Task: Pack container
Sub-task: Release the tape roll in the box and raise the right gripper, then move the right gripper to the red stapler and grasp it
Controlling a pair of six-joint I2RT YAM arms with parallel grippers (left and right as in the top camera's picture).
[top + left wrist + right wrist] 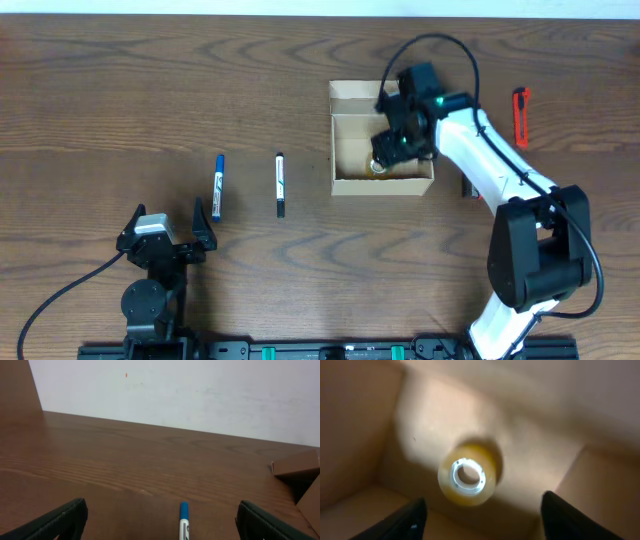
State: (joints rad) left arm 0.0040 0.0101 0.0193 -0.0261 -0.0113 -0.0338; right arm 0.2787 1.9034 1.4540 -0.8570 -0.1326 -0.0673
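Right arm (497, 170), right of frame: white links, blk joints, blk cable loop (440, 40), green LED (437, 100). Left arm (152, 290), lower left: blk, grey plate (150, 226), trailing cable (70, 290). Left gripper (160, 512): blk fingers (60, 520).

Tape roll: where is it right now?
The tape roll lies inside the container, right of centre in the overhead view, directly below the right gripper.

Wooden table (120, 90) bears blue pen (218, 187), white pen (280, 185), container (380, 186), perhaps a red cutter (521, 115).

box (345, 100) inside: tape (468, 476) on floor, walls near right gripper (485, 517)
left gripper (162, 521) front: blue pen (184, 519) ahead, table (125, 475) open either side
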